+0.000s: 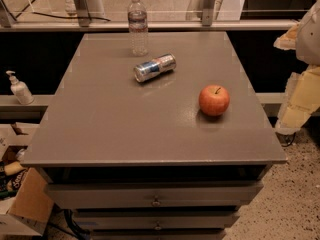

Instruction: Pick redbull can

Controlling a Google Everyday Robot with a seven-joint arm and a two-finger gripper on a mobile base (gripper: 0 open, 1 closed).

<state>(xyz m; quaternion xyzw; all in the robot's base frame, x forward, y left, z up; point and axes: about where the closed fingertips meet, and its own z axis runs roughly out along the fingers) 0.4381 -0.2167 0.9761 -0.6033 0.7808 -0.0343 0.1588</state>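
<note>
The redbull can [155, 67] lies sideways on the surface [125, 129], likely to roll. The gripper [295, 109] hangs well right of it; I cannot tell its state.

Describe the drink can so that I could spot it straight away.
On the grey cabinet top, away from the gripper off its right edge, look toward the back, just before the upright clear water bottle. The redbull can lies on its side, silver and blue, unlike the round red apple.

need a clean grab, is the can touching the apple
Apart. The camera view shows bare table between the can, lying on its side, and the apple. The gripper is off at the right edge, away from both.
</note>
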